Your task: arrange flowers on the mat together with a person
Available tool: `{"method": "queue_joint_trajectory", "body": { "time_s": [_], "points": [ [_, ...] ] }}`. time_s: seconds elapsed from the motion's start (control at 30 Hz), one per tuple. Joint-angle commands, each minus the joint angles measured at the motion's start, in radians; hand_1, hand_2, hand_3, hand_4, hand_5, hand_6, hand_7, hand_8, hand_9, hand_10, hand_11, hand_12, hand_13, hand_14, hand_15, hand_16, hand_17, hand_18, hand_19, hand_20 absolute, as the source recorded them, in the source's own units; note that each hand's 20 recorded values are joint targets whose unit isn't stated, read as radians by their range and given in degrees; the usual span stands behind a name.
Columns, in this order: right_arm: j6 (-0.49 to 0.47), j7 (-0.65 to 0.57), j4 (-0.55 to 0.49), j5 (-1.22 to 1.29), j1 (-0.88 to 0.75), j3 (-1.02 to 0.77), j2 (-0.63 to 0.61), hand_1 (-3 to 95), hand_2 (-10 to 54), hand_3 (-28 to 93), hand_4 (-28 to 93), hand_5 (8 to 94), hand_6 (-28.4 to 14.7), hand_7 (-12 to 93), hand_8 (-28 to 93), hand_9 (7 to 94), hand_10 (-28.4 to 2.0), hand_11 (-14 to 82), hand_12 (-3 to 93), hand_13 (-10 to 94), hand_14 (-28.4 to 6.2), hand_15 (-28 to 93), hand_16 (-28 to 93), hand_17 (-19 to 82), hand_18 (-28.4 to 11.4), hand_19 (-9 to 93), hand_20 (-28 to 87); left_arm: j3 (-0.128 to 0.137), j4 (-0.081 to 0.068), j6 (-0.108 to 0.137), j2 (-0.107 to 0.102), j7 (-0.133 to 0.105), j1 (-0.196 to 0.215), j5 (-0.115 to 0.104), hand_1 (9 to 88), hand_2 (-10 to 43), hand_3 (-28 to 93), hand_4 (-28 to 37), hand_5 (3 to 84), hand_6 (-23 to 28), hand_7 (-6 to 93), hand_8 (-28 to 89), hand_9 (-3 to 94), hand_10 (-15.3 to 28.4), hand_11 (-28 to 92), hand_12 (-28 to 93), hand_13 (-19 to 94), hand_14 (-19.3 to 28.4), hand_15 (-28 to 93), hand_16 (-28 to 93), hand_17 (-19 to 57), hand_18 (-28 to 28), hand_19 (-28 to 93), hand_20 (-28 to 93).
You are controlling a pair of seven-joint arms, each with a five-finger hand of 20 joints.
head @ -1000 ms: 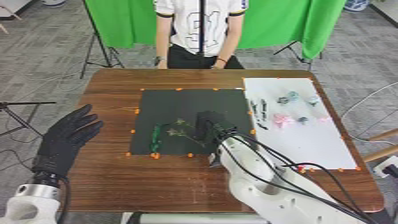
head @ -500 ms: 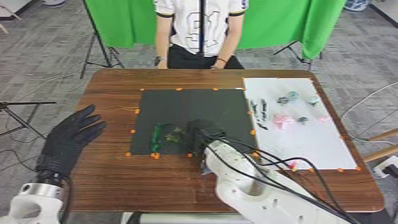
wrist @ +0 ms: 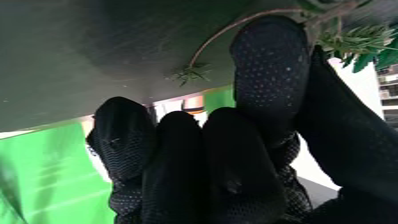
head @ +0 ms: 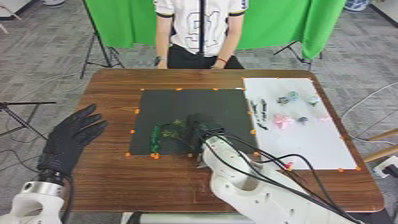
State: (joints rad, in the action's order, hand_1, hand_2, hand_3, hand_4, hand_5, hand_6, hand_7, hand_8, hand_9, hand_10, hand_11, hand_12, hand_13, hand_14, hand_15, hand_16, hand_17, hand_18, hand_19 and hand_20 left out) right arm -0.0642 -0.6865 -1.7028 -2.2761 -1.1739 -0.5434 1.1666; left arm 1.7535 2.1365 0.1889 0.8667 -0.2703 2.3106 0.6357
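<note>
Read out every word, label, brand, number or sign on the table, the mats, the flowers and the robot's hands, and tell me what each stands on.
None can be read on any of these:
Table: no text.
Dark mat: no text.
White mat: no text.
Pink flower and green sprig: no lettering.
Left hand: none legible.
Right hand: pale dots, no lettering.

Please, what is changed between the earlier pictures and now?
The right hand moved a little left over the black mat, and the leafy sprig shifted slightly left too. Nothing was visibly let go. The dark green stem and the pink flower on the white mat stayed in place.
</note>
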Motion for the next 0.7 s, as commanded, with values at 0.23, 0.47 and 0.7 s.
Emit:
{"method": "queue_joint_trajectory", "body": {
  "time_s": [0.23,0.47,0.7],
  "points": [
    [-0.052,0.029,0.019,0.033,-0.033,-0.042,0.052,27.4,0.3,83,-20,93.7,2.9,53,-9,93.7,-6.6,74.0,39.7,91,-7.5,86,33,55,-23.4,93,49,-0.014,-0.013,-0.015,0.000,0.016,-0.007,0.006,23.7,-1.6,73,-21.8,37.7,3.3,19.0,-9,34.6,13.3,24,17,32,16.0,28,2,-3.6,24.8,47,5],
    [-0.016,0.028,0.011,0.042,-0.038,-0.065,0.060,23.3,3.6,81,-22,93.7,2.7,51,-8,93.7,-6.4,72.9,40.4,91,-7.3,86,33,55,-23.5,93,49,-0.015,-0.013,-0.014,0.001,0.020,-0.007,0.007,23.7,-1.6,73,-21.7,37.7,3.2,18.9,-9,34.6,13.4,24,17,32,16.1,29,2,-3.6,24.8,47,5],
    [-0.025,0.025,-0.021,0.024,-0.048,-0.095,0.042,21.7,4.5,79,-22,93.7,2.6,50,-8,93.7,-6.3,72.4,40.7,91,-7.3,86,33,55,-23.5,93,49,-0.010,-0.009,-0.009,-0.001,0.012,0.002,0.004,23.8,-1.5,73,-21.8,37.6,3.2,19.0,-9,34.6,13.4,24,17,32,16.0,29,2,-3.6,24.8,47,5]
  ]
}}
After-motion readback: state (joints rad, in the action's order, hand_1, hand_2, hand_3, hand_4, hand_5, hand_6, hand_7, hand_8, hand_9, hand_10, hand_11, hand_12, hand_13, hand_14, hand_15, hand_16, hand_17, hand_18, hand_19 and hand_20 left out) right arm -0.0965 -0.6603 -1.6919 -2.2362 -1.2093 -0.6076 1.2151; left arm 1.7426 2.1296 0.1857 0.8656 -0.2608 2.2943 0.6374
